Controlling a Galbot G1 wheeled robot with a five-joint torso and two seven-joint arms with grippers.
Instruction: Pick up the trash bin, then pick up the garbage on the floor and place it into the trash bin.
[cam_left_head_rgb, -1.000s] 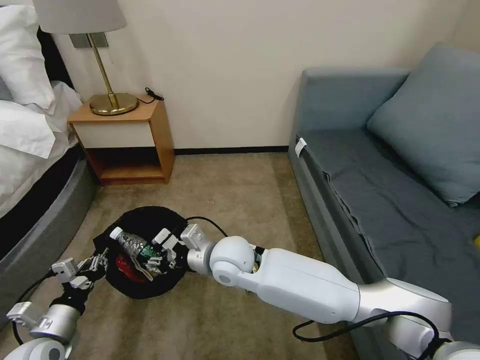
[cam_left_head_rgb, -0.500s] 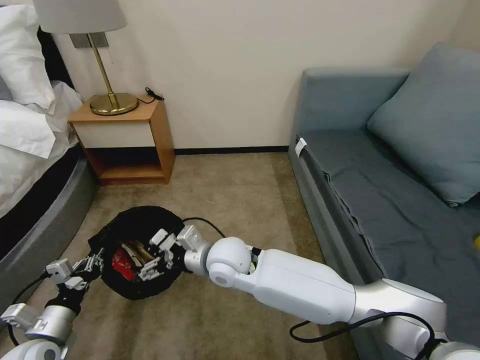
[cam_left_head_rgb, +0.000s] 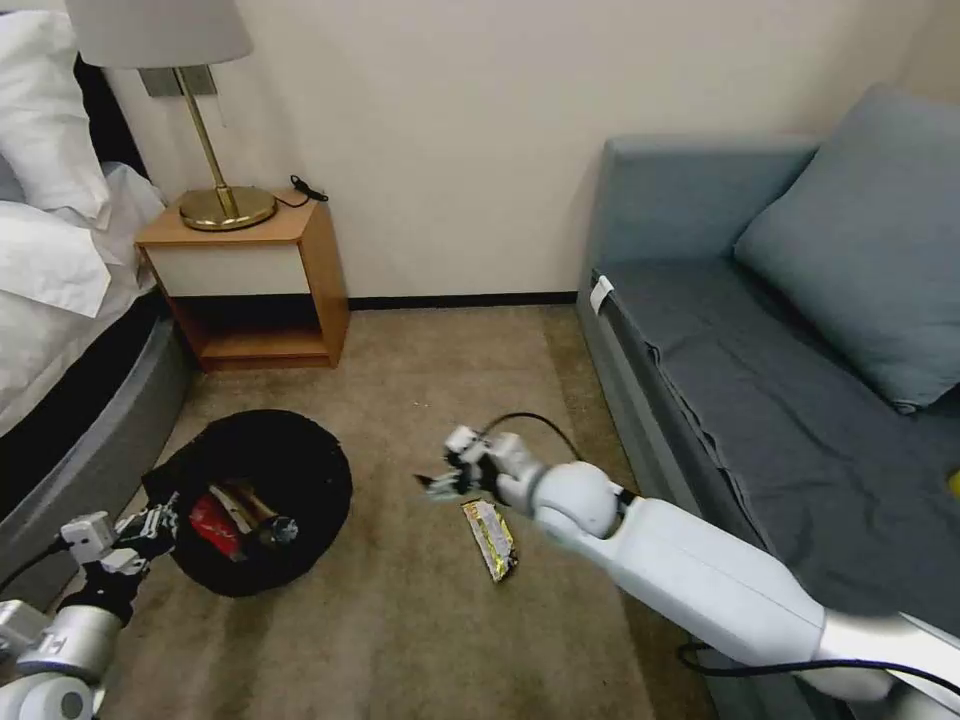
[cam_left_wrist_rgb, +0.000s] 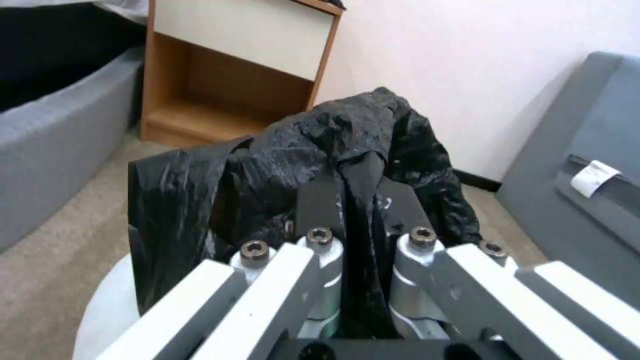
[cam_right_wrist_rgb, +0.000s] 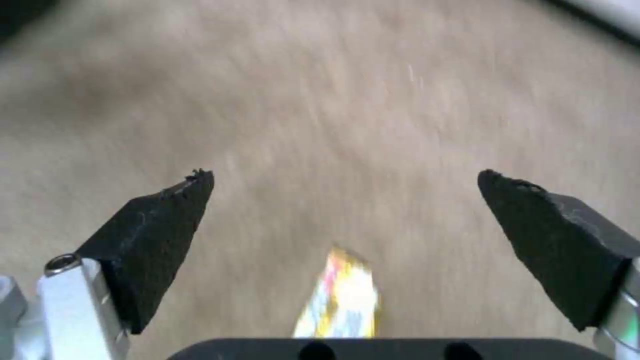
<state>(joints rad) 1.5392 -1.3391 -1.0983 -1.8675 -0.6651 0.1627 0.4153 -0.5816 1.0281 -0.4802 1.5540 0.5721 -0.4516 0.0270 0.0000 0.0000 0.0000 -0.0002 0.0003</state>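
Right gripper (cam_right_wrist_rgb: 345, 180) spread wide, empty; yellow-green foil wrapper (cam_left_head_rgb: 492, 538) just beside, seemingly below. Left gripper (cam_left_wrist_rgb: 353, 200) pinches trash bin (cam_left_head_rgb: 300, 465) liner.

Brass lamp (cam_left_head_rgb: 205, 150) with black cable (cam_left_head_rgb: 308, 189) on wooden nightstand (cam_left_head_rgb: 262, 283) against the wall, bed with white pillows (cam_left_head_rgb: 45, 170) left, grey-blue sofa (cam_left_head_rgb: 770, 350) with cushion (cam_left_head_rgb: 860, 240) right, beige carpet (cam_left_head_rgb: 440, 380).
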